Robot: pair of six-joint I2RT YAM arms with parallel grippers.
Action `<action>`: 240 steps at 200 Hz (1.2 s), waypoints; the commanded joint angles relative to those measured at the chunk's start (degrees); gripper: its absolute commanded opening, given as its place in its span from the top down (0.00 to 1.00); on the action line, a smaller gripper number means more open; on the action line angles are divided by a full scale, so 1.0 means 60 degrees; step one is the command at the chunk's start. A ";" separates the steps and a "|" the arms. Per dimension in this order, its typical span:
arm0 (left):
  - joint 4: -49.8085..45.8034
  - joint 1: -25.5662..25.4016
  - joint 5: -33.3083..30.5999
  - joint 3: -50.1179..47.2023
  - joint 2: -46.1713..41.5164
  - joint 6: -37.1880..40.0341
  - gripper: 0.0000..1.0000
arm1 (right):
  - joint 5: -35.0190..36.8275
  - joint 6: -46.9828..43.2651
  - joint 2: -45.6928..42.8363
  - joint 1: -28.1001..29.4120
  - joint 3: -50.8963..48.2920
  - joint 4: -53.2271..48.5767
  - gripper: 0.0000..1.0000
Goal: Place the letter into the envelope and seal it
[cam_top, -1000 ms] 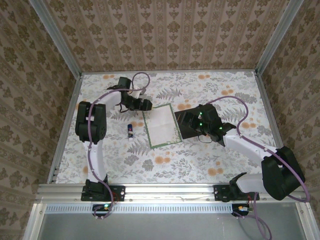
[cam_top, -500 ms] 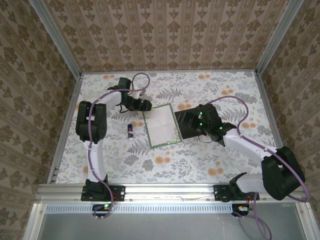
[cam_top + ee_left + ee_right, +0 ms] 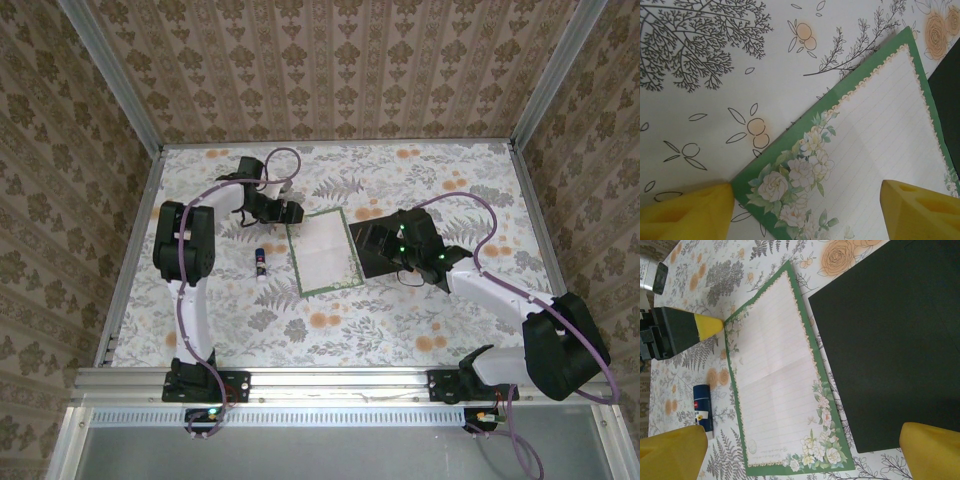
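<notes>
Left gripper (image 3: 807, 212) straddles a corner of the letter (image 3: 880, 150), fingers wide — likely to pinch it; right gripper (image 3: 800, 455) hangs wide-open over the envelope (image 3: 890, 340).

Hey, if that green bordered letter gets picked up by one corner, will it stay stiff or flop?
Likely floppy: the letter is one thin sheet lying flat, so the rest would probably droop. Faint fold creases across it suggest it may bend there. It looks light, so a push would probably slide it over the tablecloth.
</notes>
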 commanded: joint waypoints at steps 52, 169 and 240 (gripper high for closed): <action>0.0605 0.0155 -0.0323 -0.0212 -0.0909 -0.0417 0.19 | 0.0275 0.0150 -0.0027 -0.0069 -0.0177 0.0069 0.00; 0.0431 0.0003 -0.0059 -0.0116 -0.0092 -0.0379 0.18 | 0.0286 0.0165 -0.0017 -0.0063 -0.0214 0.0025 0.00; 0.0257 -0.0078 -0.0081 -0.0124 -0.0003 -0.0278 0.19 | 0.0257 0.0179 0.0064 -0.0070 -0.0199 0.0054 0.00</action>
